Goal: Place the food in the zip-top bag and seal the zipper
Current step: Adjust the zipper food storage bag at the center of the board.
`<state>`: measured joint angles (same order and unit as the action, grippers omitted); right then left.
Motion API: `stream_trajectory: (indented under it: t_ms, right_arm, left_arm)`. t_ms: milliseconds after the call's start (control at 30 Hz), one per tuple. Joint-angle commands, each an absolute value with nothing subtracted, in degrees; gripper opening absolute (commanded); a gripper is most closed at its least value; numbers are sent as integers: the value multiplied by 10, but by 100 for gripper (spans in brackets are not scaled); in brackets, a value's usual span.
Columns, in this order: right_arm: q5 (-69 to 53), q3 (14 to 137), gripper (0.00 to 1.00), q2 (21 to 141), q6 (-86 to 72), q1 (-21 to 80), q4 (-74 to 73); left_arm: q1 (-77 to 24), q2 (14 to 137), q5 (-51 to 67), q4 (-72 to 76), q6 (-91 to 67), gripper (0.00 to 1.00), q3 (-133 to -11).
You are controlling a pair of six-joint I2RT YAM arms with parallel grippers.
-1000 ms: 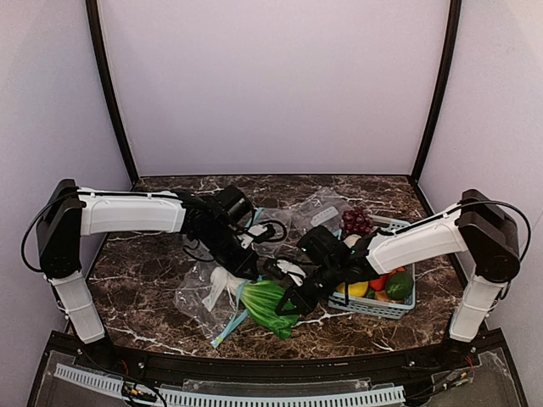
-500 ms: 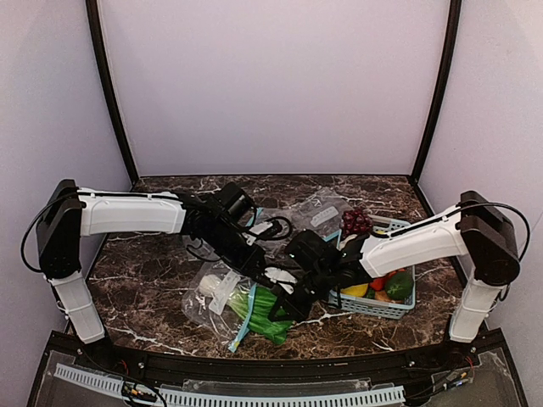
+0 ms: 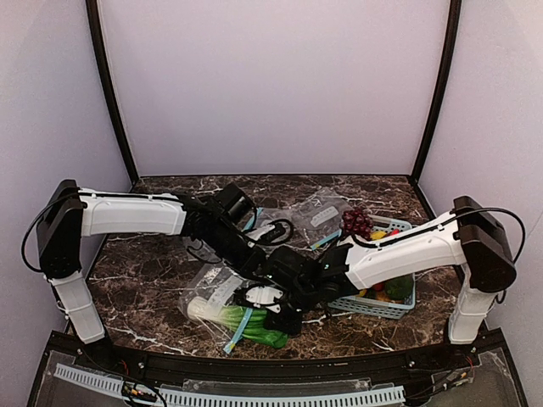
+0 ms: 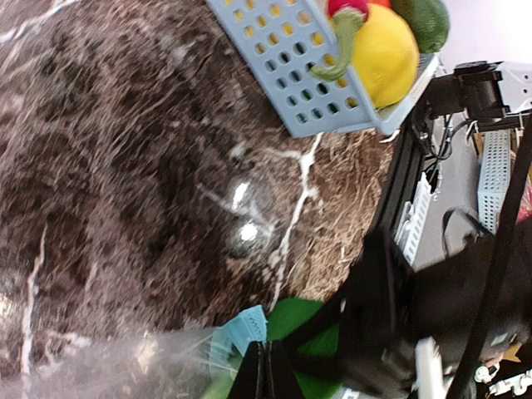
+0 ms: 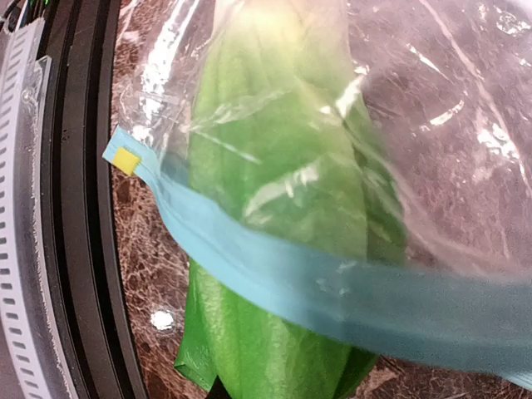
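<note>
Leafy green, white-stalked toy vegetable (image 3: 242,322) now further left, deeper in clear plastic zip-top bag (image 3: 206,284). Right gripper (image 3: 277,320) reaches left, clamped on leaves; left gripper (image 4: 264,366) pinches bag rim.

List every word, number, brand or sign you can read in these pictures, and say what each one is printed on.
No text can be read in any view.
White label on the rear clear bag: too small to make out any print.
Yellow tab at the end of the blue zipper strip: blank, no marking.
</note>
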<state>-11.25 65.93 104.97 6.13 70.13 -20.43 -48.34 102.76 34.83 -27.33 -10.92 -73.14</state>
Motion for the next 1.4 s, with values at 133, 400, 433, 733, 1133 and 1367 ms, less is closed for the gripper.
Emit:
stream_trajectory:
  t_ms: [133, 400, 433, 733, 1133, 1367]
  right_arm:
    - [-17, 640, 0, 1031, 114, 738, -164]
    - [53, 719, 0, 1084, 167, 751, -219]
    - [72, 729, 0, 1089, 165, 751, -221]
    - [182, 788, 0, 1116, 62, 751, -223]
    - [130, 719, 0, 1099, -17, 752, -184]
    - [128, 701, 31, 1089, -8, 752, -176]
  left_arm:
    - [-489, 1016, 370, -218, -116, 1, -732]
    - [-510, 1036, 387, -240, -103, 1, -744]
    - [-513, 1040, 387, -241, -104, 1, -741]
    - [-529, 1056, 393, -174, -155, 1, -691]
    - [-488, 1004, 320, -121, -206, 43, -696]
    - [-470, 973, 259, -181, -163, 63, -722]
